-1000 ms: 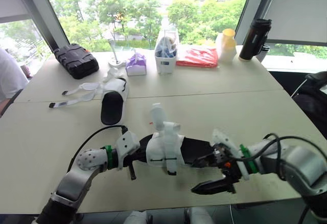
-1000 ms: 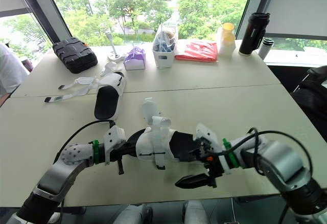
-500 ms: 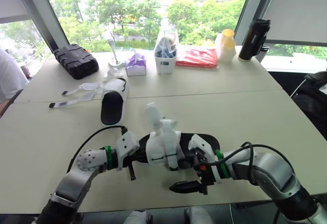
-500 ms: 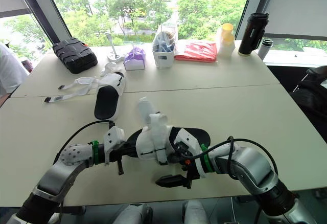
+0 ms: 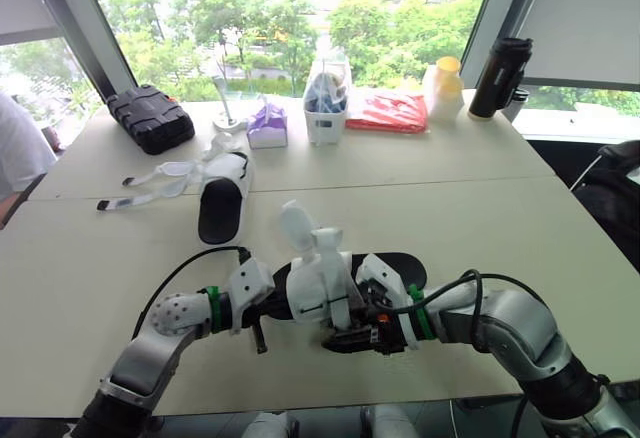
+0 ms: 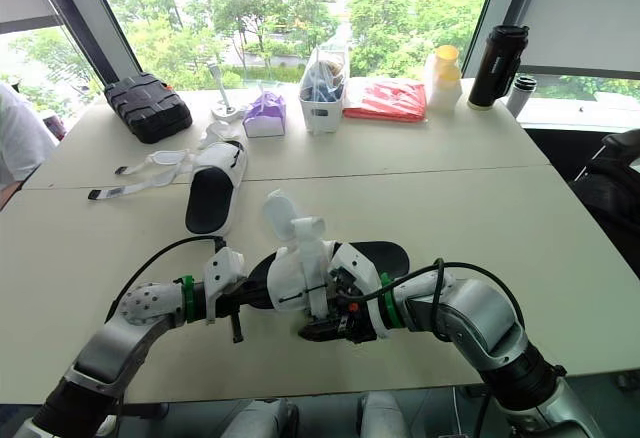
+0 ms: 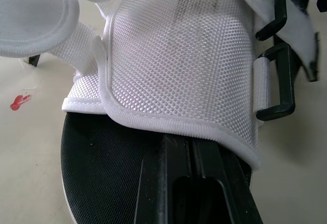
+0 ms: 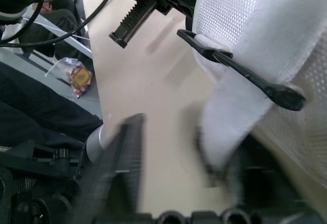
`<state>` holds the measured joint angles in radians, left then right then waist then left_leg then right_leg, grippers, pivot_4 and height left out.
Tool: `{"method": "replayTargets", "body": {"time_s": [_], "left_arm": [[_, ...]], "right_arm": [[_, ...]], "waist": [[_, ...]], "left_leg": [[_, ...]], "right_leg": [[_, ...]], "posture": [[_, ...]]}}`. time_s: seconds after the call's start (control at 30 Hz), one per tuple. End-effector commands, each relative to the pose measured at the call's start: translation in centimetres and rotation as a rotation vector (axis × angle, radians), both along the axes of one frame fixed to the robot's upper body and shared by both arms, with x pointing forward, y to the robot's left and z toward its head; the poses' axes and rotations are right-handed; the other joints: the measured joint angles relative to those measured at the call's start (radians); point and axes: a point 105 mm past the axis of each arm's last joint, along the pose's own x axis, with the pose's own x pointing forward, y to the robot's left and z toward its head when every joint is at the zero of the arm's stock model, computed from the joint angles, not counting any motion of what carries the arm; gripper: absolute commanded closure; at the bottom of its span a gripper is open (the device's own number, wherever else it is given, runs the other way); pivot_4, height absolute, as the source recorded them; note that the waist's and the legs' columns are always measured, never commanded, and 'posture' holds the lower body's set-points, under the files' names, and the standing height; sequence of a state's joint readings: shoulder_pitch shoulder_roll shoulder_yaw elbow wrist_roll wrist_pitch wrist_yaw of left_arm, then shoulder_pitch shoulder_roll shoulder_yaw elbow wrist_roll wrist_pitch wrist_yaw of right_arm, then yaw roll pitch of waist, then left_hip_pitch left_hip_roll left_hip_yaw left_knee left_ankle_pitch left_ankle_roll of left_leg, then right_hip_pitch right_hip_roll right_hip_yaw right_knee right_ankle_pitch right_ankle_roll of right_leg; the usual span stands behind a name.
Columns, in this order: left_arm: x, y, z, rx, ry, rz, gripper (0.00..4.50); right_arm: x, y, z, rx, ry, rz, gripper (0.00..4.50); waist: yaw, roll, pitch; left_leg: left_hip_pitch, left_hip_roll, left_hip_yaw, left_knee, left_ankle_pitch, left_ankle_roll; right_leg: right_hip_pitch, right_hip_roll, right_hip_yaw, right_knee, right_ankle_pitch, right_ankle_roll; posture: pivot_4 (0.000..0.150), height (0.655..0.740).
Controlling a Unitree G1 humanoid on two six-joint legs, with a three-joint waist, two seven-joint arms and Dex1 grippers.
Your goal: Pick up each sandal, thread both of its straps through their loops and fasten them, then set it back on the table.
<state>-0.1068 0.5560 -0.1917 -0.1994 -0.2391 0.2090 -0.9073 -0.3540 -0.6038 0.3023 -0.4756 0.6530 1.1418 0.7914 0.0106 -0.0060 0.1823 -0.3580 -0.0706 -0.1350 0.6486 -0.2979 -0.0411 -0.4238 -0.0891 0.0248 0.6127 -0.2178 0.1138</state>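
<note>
At the left end of the near sandal (image 5: 320,283), the left pincer (image 5: 262,308) has its two black fingers (image 7: 196,183) shut together above the black sole, just under the white mesh upper. This sandal sits near the front edge of the table (image 5: 450,198), its sole running to the right. One white strap (image 5: 297,226) stands up loose from the top of the upper. A black loop (image 7: 278,83) on the side of the upper shows in the left wrist view, with nothing threaded through it.

The right pincer (image 5: 350,339) is at the near side of the upper, low by the table. Its fingers (image 8: 122,173) are partly open and blurred. A white strap end (image 8: 230,127) hangs between them, and I cannot tell whether they touch it.

The second sandal (image 5: 222,198) lies farther back on the left, flat on the table, with its loose straps (image 5: 150,183) trailing out to the left. Along the far edge stand a black case (image 5: 150,118), a purple pouch (image 5: 266,124), a white basket (image 5: 326,98), a red pouch (image 5: 387,111) and a black flask (image 5: 500,76).
</note>
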Motion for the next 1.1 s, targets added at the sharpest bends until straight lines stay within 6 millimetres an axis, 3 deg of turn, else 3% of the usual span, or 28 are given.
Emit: {"method": "replayTargets", "body": {"time_s": [0.03, 0.17, 0.47, 0.77, 0.97, 1.1], "left_arm": [[-0.6, 0.1, -1.8, 0.037, 0.065, 0.001, 4.5], [-0.5, 0.0, -1.8, 0.038, 0.062, 0.0, 4.5], [-1.0, 0.2, -1.8, 0.047, 0.072, -0.003, 4.5], [-1.1, 0.9, -1.8, 0.067, 0.082, 0.015, 4.5], [-0.8, 0.9, -2.2, 0.085, 0.082, 0.006, 4.5], [-0.3, 0.7, -2.7, 0.116, 0.069, -0.016, 4.5]], "right_arm": [[-0.1, 0.3, 0.5, 0.016, -0.005, 0.025, 4.47], [-0.6, 0.0, 0.5, 0.011, 0.019, 0.058, 4.47], [-4.8, -3.3, -1.4, -0.138, 0.031, 0.376, 4.47], [-7.1, -3.5, -2.4, -0.143, 0.001, 0.494, 4.47], [-6.8, -3.5, -1.4, -0.145, -0.08, 0.522, 4.47], [-4.8, -3.0, 2.2, -0.12, -0.224, 0.528, 4.47]], "waist": [[0.0, 0.0, 0.0], [0.0, 0.0, 0.0], [0.001, 0.0, 0.0], [0.0, 0.0, 0.0], [0.001, 0.0, 0.0], [0.001, 0.0, 0.0]], "left_leg": [[0.0, 0.0, 0.0, 0.0, 0.0, 0.0], [0.0, 0.0, 0.0, 0.0, 0.0, 0.0], [0.0, 0.0, 0.002, 0.0, -0.001, 0.001], [0.0, 0.0, 0.001, 0.0, -0.001, 0.001], [0.0, 0.0, 0.0, 0.0, -0.001, 0.001], [0.0, 0.0, 0.0, 0.0, -0.001, 0.001]], "right_leg": [[0.0, 0.0, 0.0, 0.0, 0.0, 0.0], [0.0, 0.0, 0.0, 0.0, 0.0, 0.0], [0.001, -0.001, -0.001, -0.001, -0.003, 0.005], [0.0, -0.001, 0.0, -0.001, -0.003, 0.005], [0.0, -0.001, 0.0, -0.001, -0.003, 0.005], [0.001, -0.001, 0.0, -0.001, -0.003, 0.005]], "posture": [[0.15, 0.74], [0.15, 0.74], [0.15, 0.74], [0.15, 0.74], [0.15, 0.74], [0.15, 0.74]]}}
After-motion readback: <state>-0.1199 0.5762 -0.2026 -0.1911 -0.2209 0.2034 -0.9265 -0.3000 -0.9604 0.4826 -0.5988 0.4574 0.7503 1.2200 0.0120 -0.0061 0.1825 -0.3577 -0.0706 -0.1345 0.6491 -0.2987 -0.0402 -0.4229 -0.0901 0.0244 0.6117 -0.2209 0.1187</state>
